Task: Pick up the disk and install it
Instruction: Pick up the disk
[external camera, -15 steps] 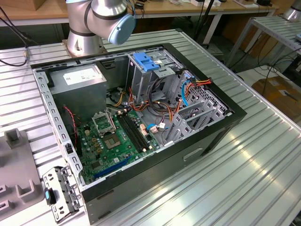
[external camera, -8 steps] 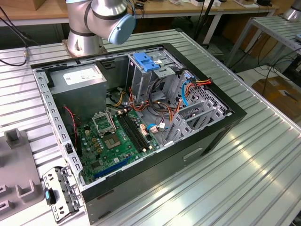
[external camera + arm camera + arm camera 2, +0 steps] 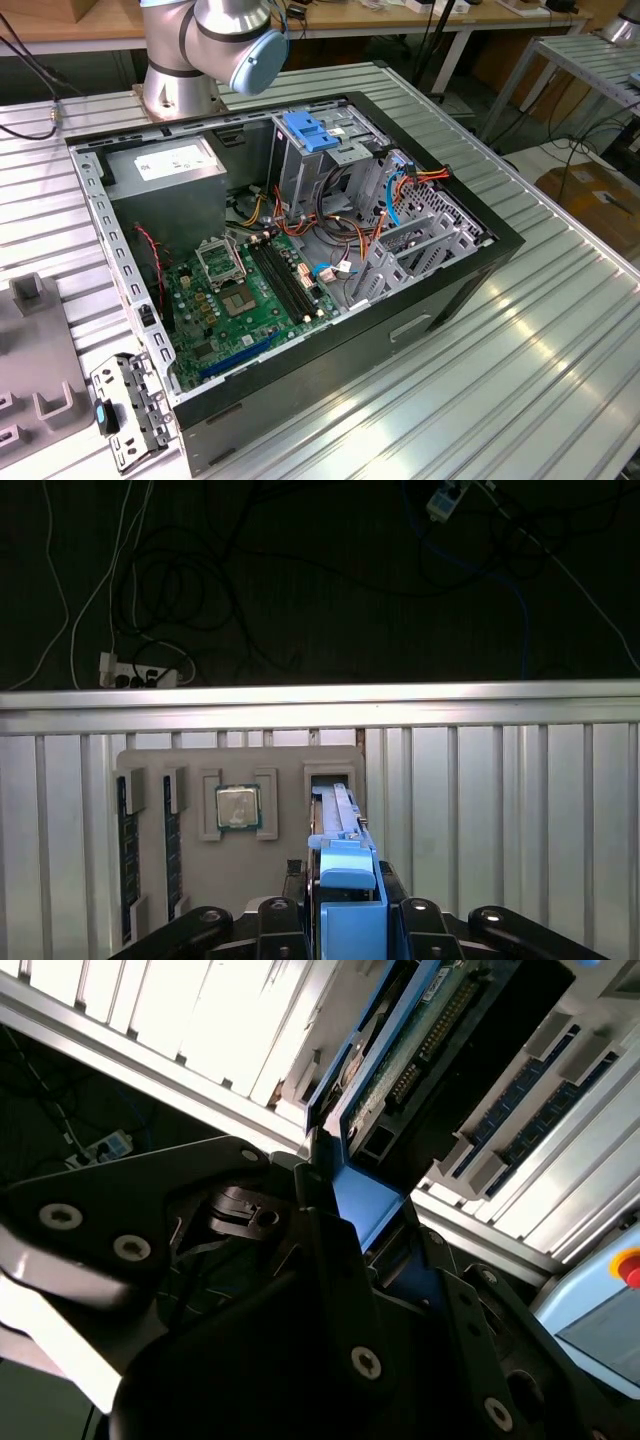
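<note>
Ribbed aluminium table (image 3: 500,810) with a grey parts tray (image 3: 290,762) on it. The disk (image 3: 342,852) hangs in the gripper, clear above the tray, long axis running away from the wrist, blue carrier edge nearest the gripper (image 3: 348,928). Fingers clamped narrow on that carrier, one each side. Exterior view: arm (image 3: 215,40) rises behind the open computer case (image 3: 300,400)

An open black computer case (image 3: 330,385) lies on its side on a ribbed aluminium table (image 3: 540,390). Inside it are a green motherboard (image 3: 245,300), a grey power supply (image 3: 165,170) with a white sticker, a metal drive cage topped by a blue plastic latch (image 3: 310,132), and orange and red cables (image 3: 425,178). A loose metal bracket (image 3: 130,400) lies beside the case. In the first wrist view, a grey holder tray (image 3: 290,765) carries a processor chip (image 3: 238,807) and two upright memory modules (image 3: 128,850); beyond the table, a power strip (image 3: 135,672) lies on the floor.
</note>
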`<state>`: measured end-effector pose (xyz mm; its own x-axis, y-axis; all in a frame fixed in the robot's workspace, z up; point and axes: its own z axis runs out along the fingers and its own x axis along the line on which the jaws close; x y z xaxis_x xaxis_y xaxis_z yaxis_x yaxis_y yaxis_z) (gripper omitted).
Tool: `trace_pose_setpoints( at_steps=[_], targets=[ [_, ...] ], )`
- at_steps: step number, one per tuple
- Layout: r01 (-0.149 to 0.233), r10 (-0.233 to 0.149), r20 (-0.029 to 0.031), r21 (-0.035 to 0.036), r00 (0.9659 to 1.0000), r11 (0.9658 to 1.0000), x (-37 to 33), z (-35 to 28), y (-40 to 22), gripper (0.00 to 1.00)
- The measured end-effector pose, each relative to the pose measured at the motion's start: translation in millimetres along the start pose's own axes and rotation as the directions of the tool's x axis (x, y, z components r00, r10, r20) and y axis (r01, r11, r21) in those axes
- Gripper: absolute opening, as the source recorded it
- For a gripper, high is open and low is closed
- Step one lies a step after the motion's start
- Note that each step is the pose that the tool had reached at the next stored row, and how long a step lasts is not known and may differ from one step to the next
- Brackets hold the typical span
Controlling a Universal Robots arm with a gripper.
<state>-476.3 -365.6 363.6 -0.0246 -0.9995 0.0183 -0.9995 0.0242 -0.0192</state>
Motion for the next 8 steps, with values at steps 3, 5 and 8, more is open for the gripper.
trace_pose_setpoints(
  at_steps=[3, 5, 8],
  targets=[
    [0.000, 0.000, 0.0000, 0.0000, 1.0000, 1.0000, 0.0, -1.2, 0.0, 0.37],
    [0.000, 0.000, -0.0001, -0.0001, 1.0000, 1.0000, 0.0, -1.8, 0.0, 0.37],
    [0.000, 0.000, 0.0000, -0.0001, 1.0000, 1.0000, 0.0, -2.4, 0.0, 0.37]
  ],
)
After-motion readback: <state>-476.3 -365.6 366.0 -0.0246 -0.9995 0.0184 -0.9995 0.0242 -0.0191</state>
